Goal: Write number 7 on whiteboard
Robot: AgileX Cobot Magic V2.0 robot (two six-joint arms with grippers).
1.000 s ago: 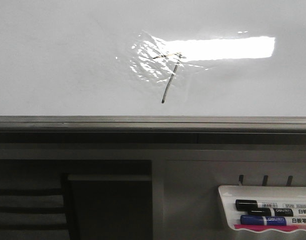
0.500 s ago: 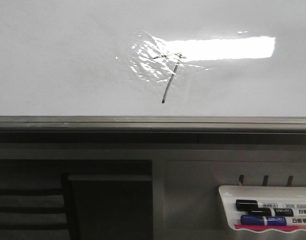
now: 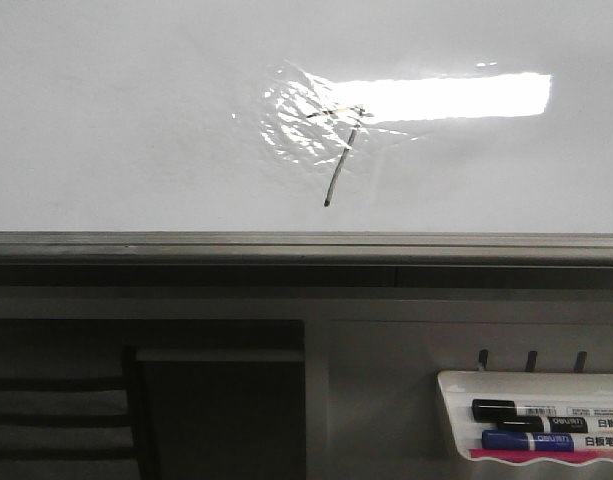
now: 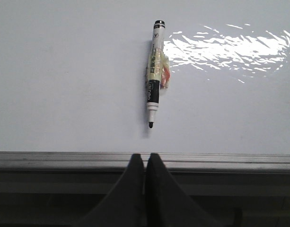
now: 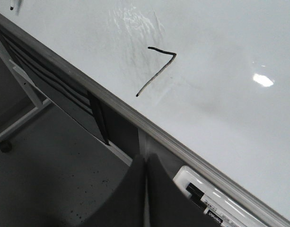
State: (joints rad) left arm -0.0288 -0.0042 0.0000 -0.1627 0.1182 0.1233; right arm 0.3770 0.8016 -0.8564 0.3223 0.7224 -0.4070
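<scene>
1. We see the whiteboard point(image 3: 136, 120) filling the upper half of the front view: glossy white, with a bright rectangular reflection and a wrinkled glare patch beside it.
2. Grey metal rim point(image 3: 306, 245) runs along the board's lower edge; dark grey frame and slats sit below it.
3. White tray point(image 3: 531, 420) hangs below the rim at lower right, holding two black markers point(image 3: 526, 410) and a blue marker point(image 3: 531, 440) lying flat.
4. The 7 point(image 3: 338, 150) sits on the board partly inside the glare patch, above the rim, well apart from the tray.
5. Its short top bar runs horizontal; the long stroke slants down and to the left, ending just above the rim.
6. In the right wrist view the 7 point(image 5: 156, 71) reads thin, dark and clean; from the front it looks faint and broken by glare.
7. Left wrist view shows a pen point(image 4: 154, 75) stuck upright on the board, tip down, uncapped.
8. Left pincer point(image 4: 145, 165) clenched, empty. Right pincer point(image 5: 145, 170) clenched, empty.
</scene>
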